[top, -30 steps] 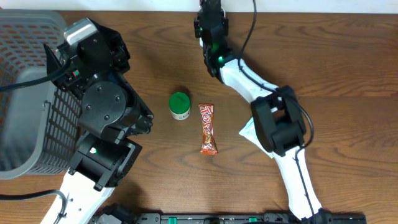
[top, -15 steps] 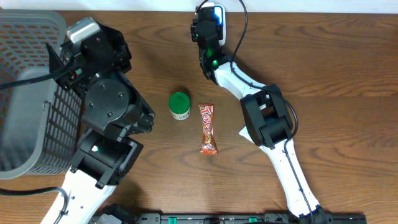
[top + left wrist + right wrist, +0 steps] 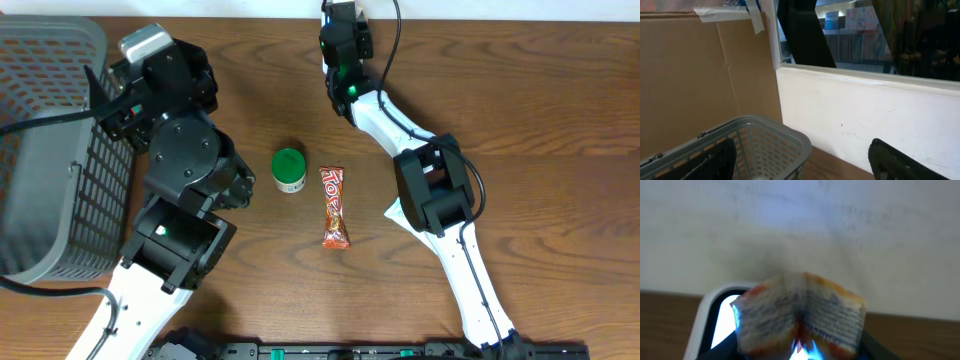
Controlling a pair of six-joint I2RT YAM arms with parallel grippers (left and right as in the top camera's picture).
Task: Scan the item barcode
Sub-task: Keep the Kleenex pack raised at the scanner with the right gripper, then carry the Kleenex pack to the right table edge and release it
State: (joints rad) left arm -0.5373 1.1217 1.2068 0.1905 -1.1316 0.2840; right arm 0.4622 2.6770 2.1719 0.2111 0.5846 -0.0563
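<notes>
In the right wrist view, a crumpled packet (image 3: 800, 315) with fine print and orange edges fills the space between my right gripper's (image 3: 800, 352) dark fingers, which are shut on it. Just behind it on the left stands a white scanner (image 3: 707, 315) with a lit screen. Blue light glows under the packet. Seen from overhead, the right gripper (image 3: 345, 40) is at the table's back edge, and the packet is hidden under it. My left gripper (image 3: 800, 162) is open and empty above the grey basket (image 3: 765, 127), facing the white wall.
A green-lidded jar (image 3: 289, 170) and an orange candy bar (image 3: 335, 206) lie mid-table. A white packet (image 3: 395, 212) pokes out from under the right arm. The grey basket (image 3: 40, 150) fills the left side, with the left arm (image 3: 180, 150) beside it.
The right gripper swung a little left and then back right at the back edge, still holding the packet. The left arm drifted slightly to the right.
</notes>
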